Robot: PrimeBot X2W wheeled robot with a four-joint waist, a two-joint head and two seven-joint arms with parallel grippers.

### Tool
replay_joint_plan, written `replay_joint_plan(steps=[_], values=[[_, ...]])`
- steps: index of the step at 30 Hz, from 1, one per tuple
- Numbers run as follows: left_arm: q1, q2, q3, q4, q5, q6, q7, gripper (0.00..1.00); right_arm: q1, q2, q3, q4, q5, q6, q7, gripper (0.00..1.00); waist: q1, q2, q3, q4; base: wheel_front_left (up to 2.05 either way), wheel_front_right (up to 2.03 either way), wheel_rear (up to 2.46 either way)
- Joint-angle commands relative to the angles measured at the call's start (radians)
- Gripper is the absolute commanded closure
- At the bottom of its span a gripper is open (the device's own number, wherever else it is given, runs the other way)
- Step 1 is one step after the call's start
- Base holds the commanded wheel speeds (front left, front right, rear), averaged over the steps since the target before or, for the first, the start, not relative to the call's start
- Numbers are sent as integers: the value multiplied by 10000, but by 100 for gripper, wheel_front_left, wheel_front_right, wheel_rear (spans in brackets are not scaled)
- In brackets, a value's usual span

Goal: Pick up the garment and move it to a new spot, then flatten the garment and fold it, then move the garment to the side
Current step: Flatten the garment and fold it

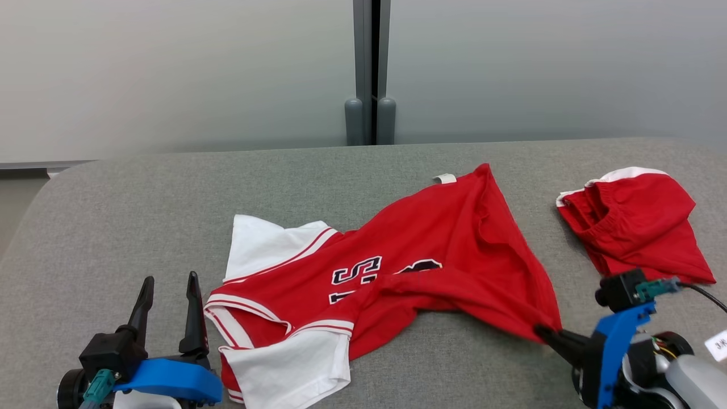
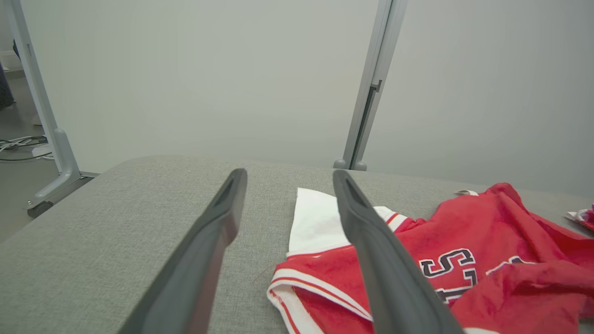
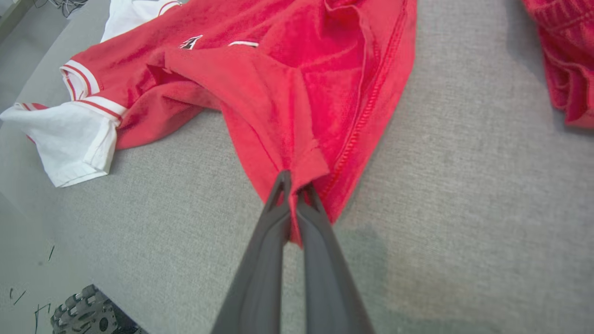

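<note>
The garment (image 1: 420, 255) is a red jersey with white sleeves and dark lettering, lying crumpled across the middle of the grey table (image 1: 125, 227). My right gripper (image 1: 542, 330) is shut on the jersey's lower right hem corner; the right wrist view shows red cloth (image 3: 287, 120) pinched between the closed fingertips of that gripper (image 3: 293, 185). My left gripper (image 1: 170, 284) stands open at the lower left, just left of the white sleeve (image 1: 261, 244). In the left wrist view, the jersey (image 2: 464, 250) shows between and to the right of the spread fingers (image 2: 371, 241), apart from them.
A second red piece with a white band (image 1: 636, 221) lies bunched at the table's right side, also at the right wrist view's top right (image 3: 561, 55). A pale wall with a grey post (image 1: 370, 68) stands behind. The table's rounded left edge (image 1: 34, 216) is near.
</note>
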Motion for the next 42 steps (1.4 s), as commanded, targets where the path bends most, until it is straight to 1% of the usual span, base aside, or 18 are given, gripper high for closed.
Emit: replay_joint_plan(steps=[1, 4, 8, 13, 14, 15, 16, 20, 24, 27, 30, 32, 34, 37, 40, 41, 42], values=[[-2, 49, 40, -29, -43, -16, -26, 0, 258, -243, 67, -204, 100, 1, 98, 100, 1, 0, 11, -18, 0, 0, 0], [-24, 56, 49, -30, -41, -16, -26, 0, 574, -923, 272, -647, 172, 1, 391, 100, 1, 0, 50, -48, 0, 0, 0], [-84, 58, 38, -21, -28, -16, -26, 0, 750, -1518, 640, -883, 95, 1, 630, 100, 1, 0, 98, -55, 0, 0, 0], [-147, 58, -17, 30, -3, -16, -26, 0, 780, -1847, 1154, -415, 0, 1, 681, 100, 1, 0, 130, -17, 0, 0, 0], [-147, 71, -20, 46, -18, -16, -26, 0, 755, -1863, 1229, -258, -25, 1, 650, 97, 1, 0, 129, -9, 0, 0, 0], [-155, 92, -15, 58, -38, -16, -26, 0, 704, -1883, 1297, -47, -112, 1, 578, 57, 1, 0, 129, -1, 0, 0, 0], [-165, 106, -10, 72, -57, -16, -26, 0, 651, -1856, 1345, 138, -145, 1, 490, 0, 1, 0, 126, 4, 0, 0, 0], [-155, 158, 8, 126, -67, -16, -26, 0, 328, -1680, 1412, 725, -418, 1, -30, 0, 1, 0, 87, 3, 0, 0, 0], [-106, 208, 58, 115, -70, -16, -26, 0, -9, -1596, 1048, 697, -461, 1, -1020, 0, 1, 0, 34, -35, 0, 0, 0], [-36, 241, 118, 33, -32, -14, -26, 0, -206, -1377, 437, 394, -467, 1, -2273, 0, 1, 0, -53, -94, 0, 0, 0], [62, 209, 125, -118, 46, 48, -26, 0, -413, -1146, -187, 147, -892, 1, -3761, 0, 1, 0, -168, -170, 0, 0, 0], [87, 252, 200, -210, 27, 54, -26, 0, -484, -758, -686, 130, -1186, 1, -4725, 0, 1, 0, -237, -241, 0, 0, 0], [134, 206, 176, -375, 86, 78, -26, 0, -506, -318, -1122, 105, -1457, 1, -5323, 0, 1, 0, -289, -290, 0, 0, 0], [205, 178, 156, -636, 127, 140, -26, 0, -404, 344, -1897, 25, -1960, 1, -5691, 0, 1, 0, -353, -367, 0, 0, 0], [256, 113, 102, -946, 143, 131, -26, 0, -29, 1014, -2498, -77, -2520, 1, -5793, 0, 1, 0, -395, -399, 0, 0, 0], [256, 113, 102, -946, 143, 131, -26, 0, -29, 1014, -2498, -77, -2520, 1, -5793, 0, 1, 0, -395, -399, 0, 0, 0], [312, 85, 85, -1006, 151, 133, -26, 0, 128, 1188, -2730, -129, -2762, 1, -5810, 0, 1, 0, -411, -403, 0, 0, 0]])
